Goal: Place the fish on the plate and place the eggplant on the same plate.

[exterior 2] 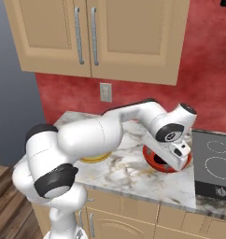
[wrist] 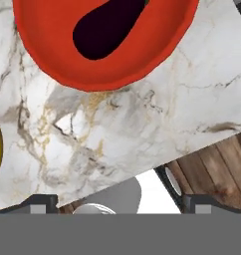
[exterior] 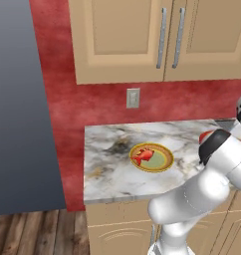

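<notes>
The plate [exterior: 152, 157] sits on the marble counter [exterior: 107, 169] toward its left end, about midway between the back wall and the front edge. The fish [exterior: 143, 157] lies on the plate, on the left half of its pale green centre, with its tail toward the counter's left edge.

Further right along the counter, about midway between the back wall and the front edge and just left of the black cooktop [exterior 2: 213, 163], stands a red-orange bowl [wrist: 53, 55]. The eggplant [wrist: 108, 29] lies inside that bowl, dark and glossy against its floor, resting at a slant. Bowl and plate stand apart, with bare marble between them.

The claw [wrist: 120, 201] hangs over the front edge of the counter beside the bowl, its two dark tips spread wide apart with nothing between them, touching neither bowl nor eggplant.
</notes>
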You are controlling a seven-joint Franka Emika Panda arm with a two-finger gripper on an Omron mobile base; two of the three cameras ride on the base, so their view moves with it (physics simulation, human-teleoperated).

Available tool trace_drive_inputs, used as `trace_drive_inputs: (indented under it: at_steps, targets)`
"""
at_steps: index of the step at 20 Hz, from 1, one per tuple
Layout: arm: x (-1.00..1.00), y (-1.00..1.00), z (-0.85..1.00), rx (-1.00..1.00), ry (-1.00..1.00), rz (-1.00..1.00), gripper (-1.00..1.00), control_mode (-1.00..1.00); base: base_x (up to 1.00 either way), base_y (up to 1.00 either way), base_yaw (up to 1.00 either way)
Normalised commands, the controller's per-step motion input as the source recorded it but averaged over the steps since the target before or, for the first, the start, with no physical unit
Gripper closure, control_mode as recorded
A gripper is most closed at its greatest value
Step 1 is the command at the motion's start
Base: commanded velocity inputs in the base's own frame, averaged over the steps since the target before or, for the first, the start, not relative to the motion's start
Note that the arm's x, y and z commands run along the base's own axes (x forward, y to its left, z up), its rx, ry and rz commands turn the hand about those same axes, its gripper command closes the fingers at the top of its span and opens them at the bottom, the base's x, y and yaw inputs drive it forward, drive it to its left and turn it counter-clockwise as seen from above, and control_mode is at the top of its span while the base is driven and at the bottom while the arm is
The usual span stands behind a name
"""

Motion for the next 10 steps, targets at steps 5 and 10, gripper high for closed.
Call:
trace_drive_inputs:
  at_steps: [5, 10]
  targets:
    - [0.14, -0.22, -0.24, 0.00, 0.00, -0.36, -1.00, -1.00, 0.00, 0.00, 0.00]
    - [0.07, -0.19, -0.31, 0.00, 0.00, -0.19, -1.00, -1.00, 0.00, 0.00, 0.00]
